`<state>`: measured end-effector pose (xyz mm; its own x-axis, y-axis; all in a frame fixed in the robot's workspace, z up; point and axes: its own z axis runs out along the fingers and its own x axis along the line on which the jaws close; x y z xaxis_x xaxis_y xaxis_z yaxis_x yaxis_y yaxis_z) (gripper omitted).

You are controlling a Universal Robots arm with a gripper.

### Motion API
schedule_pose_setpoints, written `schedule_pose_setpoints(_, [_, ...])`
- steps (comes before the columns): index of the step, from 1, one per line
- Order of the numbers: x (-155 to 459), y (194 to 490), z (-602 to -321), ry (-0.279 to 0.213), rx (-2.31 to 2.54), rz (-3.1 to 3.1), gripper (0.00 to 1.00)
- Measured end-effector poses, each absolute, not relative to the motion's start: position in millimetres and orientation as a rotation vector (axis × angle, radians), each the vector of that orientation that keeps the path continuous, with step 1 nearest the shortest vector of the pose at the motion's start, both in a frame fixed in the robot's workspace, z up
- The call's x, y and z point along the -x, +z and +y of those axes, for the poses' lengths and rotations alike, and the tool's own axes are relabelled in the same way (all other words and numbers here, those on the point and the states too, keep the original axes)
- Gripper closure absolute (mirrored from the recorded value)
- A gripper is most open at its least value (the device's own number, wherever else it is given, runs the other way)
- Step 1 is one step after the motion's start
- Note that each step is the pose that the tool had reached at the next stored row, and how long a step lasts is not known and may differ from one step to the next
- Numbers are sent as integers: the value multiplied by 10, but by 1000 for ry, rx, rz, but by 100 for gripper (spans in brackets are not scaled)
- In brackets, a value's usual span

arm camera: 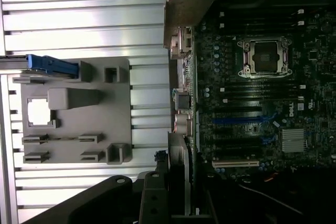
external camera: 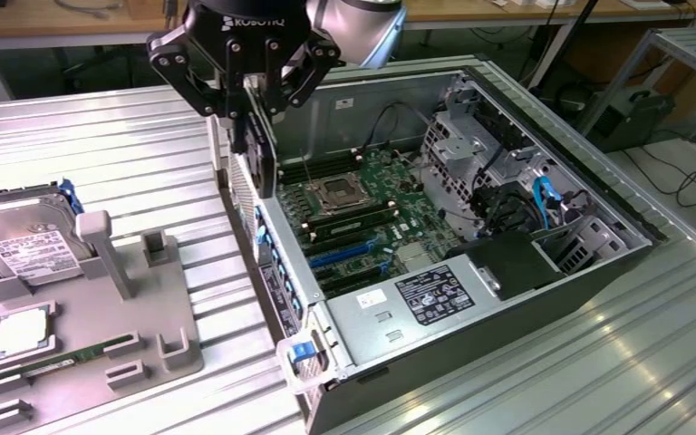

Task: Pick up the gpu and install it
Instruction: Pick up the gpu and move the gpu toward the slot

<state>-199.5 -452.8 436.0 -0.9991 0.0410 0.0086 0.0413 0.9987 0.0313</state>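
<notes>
Carrying gpu toward install, seemingly: black claw (external camera: 251,122) gripping narrowly thin flat black gpu card (external camera: 261,168), hanging upright over open grey computer case (external camera: 469,362), exterior view's left wall. Seating likely needing card edge squaring over blue motherboard slot (external camera: 345,252).

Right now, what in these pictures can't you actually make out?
- gpu: in the exterior view it hangs edge-on in the gripper, so its face and connector edge are hidden.
- hard drive: cut off by the exterior view's left edge.
- black label inside the computer case: the print is too small to read in the exterior view.
</notes>
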Motion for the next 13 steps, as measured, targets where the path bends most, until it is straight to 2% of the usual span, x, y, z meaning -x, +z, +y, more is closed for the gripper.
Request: schedule_pose_setpoints(13, [1916, 4358, -4528, -49, 65, -3133, 72])
